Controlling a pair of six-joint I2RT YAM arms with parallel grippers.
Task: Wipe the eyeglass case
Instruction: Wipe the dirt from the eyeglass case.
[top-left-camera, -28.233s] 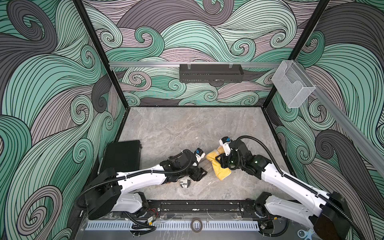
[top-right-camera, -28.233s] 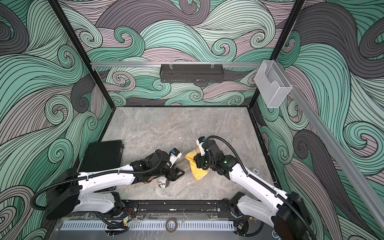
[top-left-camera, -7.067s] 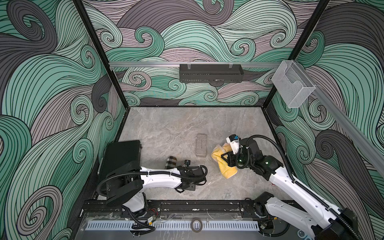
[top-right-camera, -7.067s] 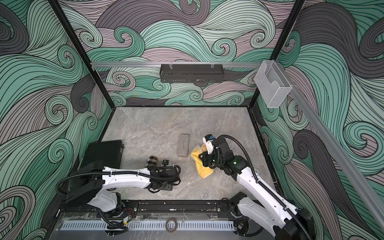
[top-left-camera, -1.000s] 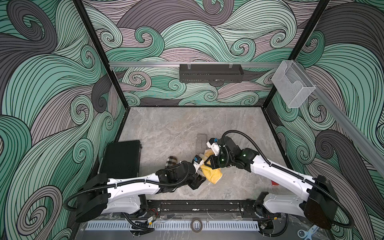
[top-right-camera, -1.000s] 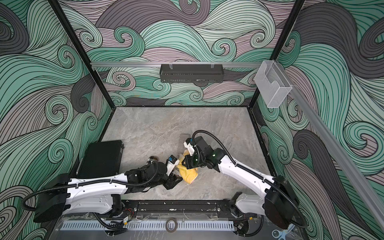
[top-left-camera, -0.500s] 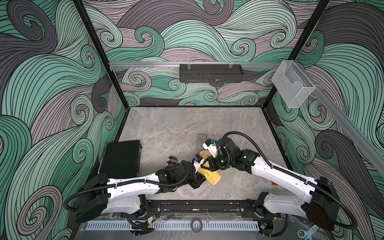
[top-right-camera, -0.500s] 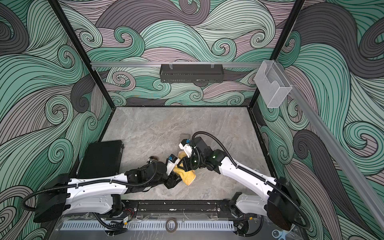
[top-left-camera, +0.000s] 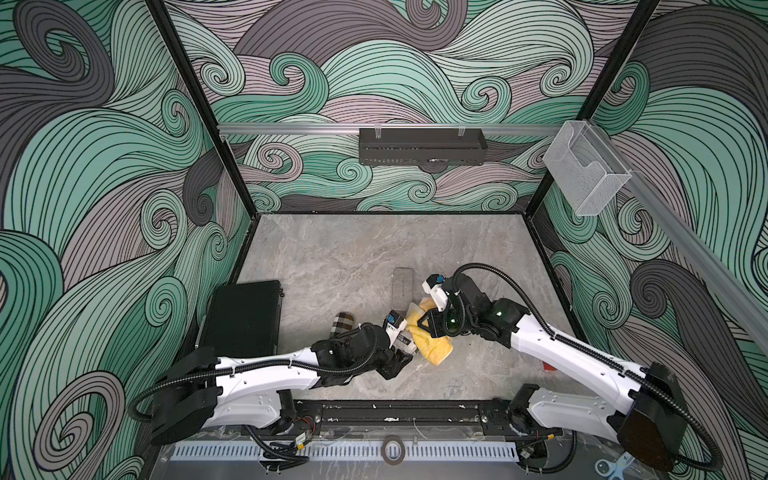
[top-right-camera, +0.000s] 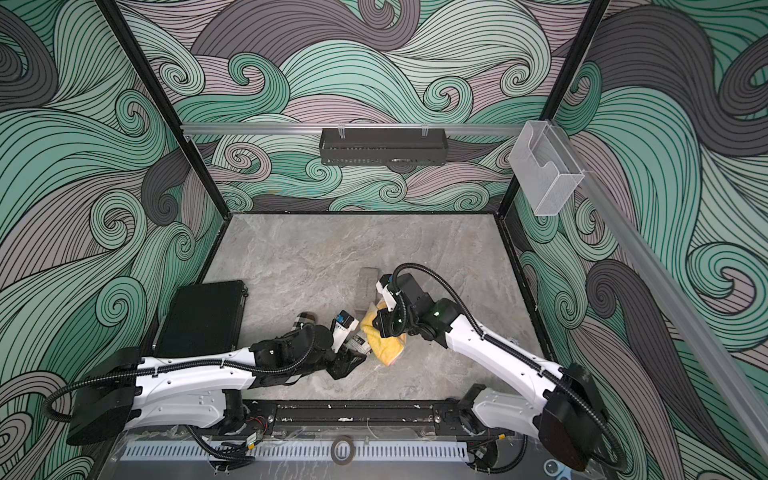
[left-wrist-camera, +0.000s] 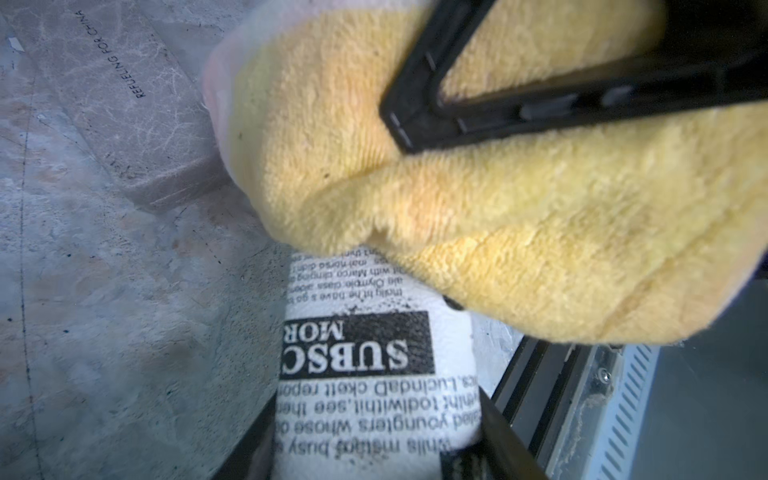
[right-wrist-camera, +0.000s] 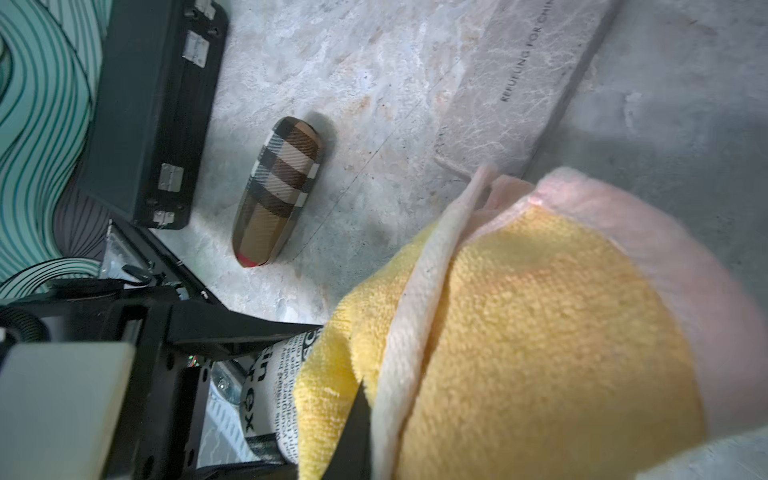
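Since earlier frames, both arms had met at front-centre. Left gripper (top-left-camera: 400, 354) clamped white newsprint-patterned eyeglass case (left-wrist-camera: 374, 374); right gripper (top-left-camera: 430, 326) pinched yellow terry cloth (top-left-camera: 434, 353), pressed over case's free end. Wiping looked underway; gripped end likely left. Beyond: brown plaid case (right-wrist-camera: 276, 191), black hinged box (top-left-camera: 243, 318) and flat grey case (top-left-camera: 403, 282), all shut, contents hidden. Clear wall holder (top-left-camera: 582, 178) looked empty.

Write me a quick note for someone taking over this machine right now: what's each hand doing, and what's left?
Left hand: shut on the newsprint eyeglass case.
Right hand: shut on the yellow cloth, pressed over that case's free end.
Plaid case and grey case lie on the table, apart from both hands.
Done: case gripped, cloth on it.
Left: likely finish wiping, then set both down.
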